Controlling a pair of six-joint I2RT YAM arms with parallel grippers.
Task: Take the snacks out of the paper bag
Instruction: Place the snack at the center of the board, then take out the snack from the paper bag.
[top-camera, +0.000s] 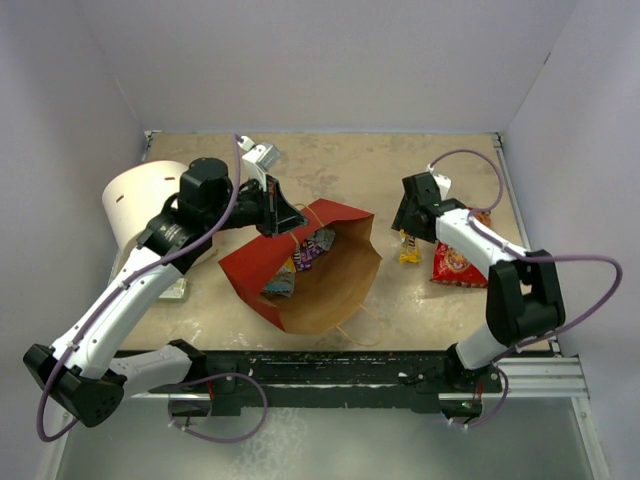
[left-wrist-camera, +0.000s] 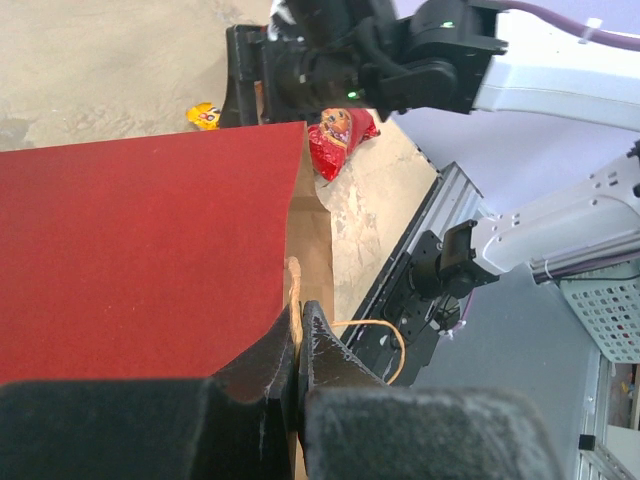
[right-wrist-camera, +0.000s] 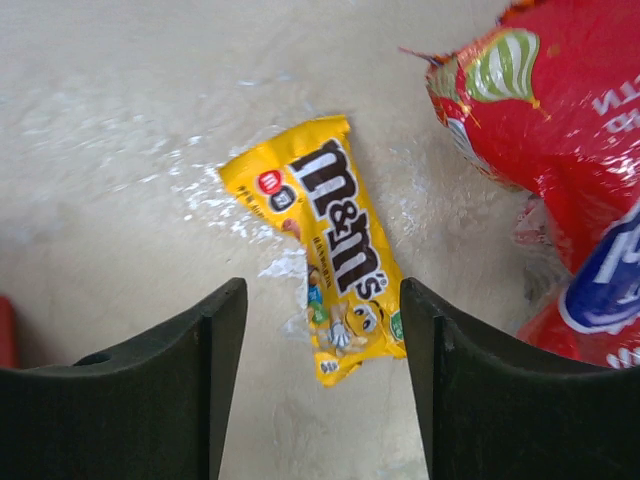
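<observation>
1. Bag: tall paper bag, red outside and plain brown inside (top-camera: 258, 268), lies on its side on the sandy tabletop (top-camera: 350, 170), mouth turned toward the right arm.
2. Left fingers (left-wrist-camera: 327, 352) are pinched together on the bag's twine handle, cord clamped between them. Likely purpose: keep the mouth lifted and gaping so the contents can be reached.
3. Inside the mouth: a small glossy purple pack (top-camera: 316, 244) and a light-blue pack (top-camera: 280, 284). Neither is out yet.
4. Right fingers (right-wrist-camera: 195, 385) stand apart, holding nothing, poised over a small yellow glossy candy packet (right-wrist-camera: 335, 245) lying flat on the tabletop. No contact visible.
5. Large red glossy cookie bag with white lettering (right-wrist-camera: 560, 130) lies just beside the yellow packet. Both sit well apart from the paper bag, which reads as a drop spot kept away from the mouth.
6. Judgement: task partway. The next reach should go back into the held-open mouth.
</observation>
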